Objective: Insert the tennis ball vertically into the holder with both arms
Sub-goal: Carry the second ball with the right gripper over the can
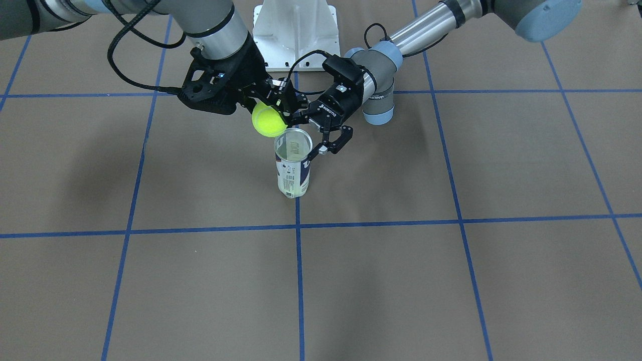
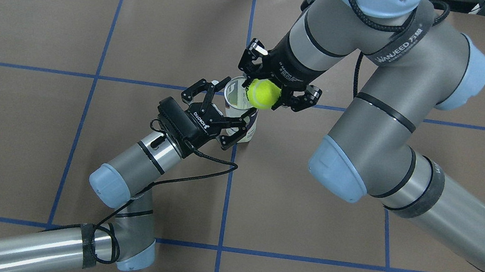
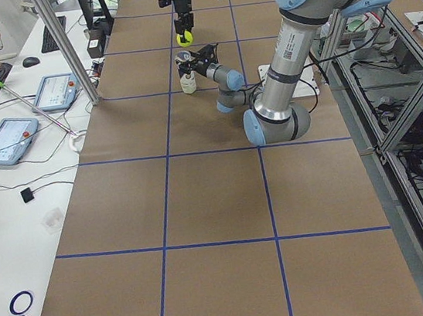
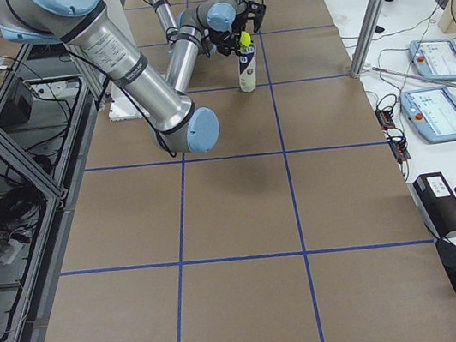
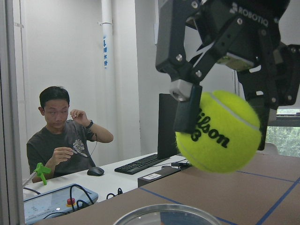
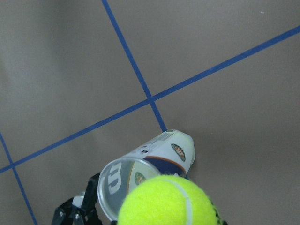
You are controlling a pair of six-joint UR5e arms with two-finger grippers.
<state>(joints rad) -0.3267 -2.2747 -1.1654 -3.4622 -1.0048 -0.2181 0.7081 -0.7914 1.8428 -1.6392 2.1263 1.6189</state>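
Right claw (image 2: 264, 93) pinching tennis ball (image 1: 268, 121), tilted down over holder (image 1: 292, 170) | left claw (image 2: 228, 111) splayed, level, flanking holder

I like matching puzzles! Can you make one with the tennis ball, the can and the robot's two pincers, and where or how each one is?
Things:
A. tennis ball
B. tennis-ball can
C. left pincer
D. right pincer

Place or state:
1. fingers on either side of the can
2. standing upright on the table, top open
3. shut on the ball
4. yellow-green, up in the air by the can's top

Pairs: A-4, B-2, C-1, D-3.
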